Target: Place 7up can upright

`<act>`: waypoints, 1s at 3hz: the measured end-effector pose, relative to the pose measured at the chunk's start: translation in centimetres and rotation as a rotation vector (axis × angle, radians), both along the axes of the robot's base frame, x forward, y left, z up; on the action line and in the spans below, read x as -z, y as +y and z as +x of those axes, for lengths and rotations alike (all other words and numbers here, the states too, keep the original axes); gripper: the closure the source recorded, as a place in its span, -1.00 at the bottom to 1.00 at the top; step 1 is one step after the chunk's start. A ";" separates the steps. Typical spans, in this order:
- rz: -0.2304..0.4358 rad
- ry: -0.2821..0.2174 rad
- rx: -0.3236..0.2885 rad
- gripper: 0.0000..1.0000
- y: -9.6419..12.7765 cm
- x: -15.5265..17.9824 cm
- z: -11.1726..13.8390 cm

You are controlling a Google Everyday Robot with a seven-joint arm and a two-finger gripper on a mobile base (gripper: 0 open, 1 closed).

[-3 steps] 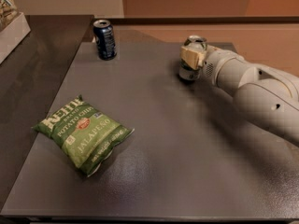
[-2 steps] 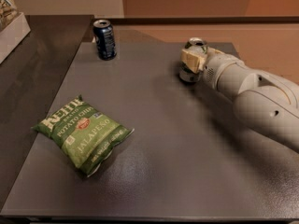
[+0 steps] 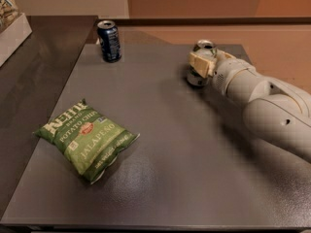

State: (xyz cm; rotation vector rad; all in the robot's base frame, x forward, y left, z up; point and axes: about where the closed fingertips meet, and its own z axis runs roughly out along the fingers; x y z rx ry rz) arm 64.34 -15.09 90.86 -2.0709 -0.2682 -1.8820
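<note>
The 7up can stands upright on the dark table, near its far right edge. Only its silver top and a bit of its lower body show; the rest is hidden behind the gripper. My gripper reaches in from the right on a thick white arm. Its cream fingers are opening around the can's upper part.
A dark blue can stands upright at the table's far left edge. A green Kettle jalapeño chip bag lies flat at the front left. A white box sits on the counter at far left.
The arm and gripper have shifted slightly; the fingers are opening, and the can stays at the same spot on the table. The blue can and chip bag have not moved.
</note>
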 end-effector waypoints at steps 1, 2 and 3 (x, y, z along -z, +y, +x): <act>-0.001 -0.002 -0.002 -0.74 0.2 -0.1 0.0; -0.001 -0.004 -0.005 -1.00 0.3 -0.3 0.0; -0.001 -0.004 -0.005 -1.00 0.4 -0.3 0.0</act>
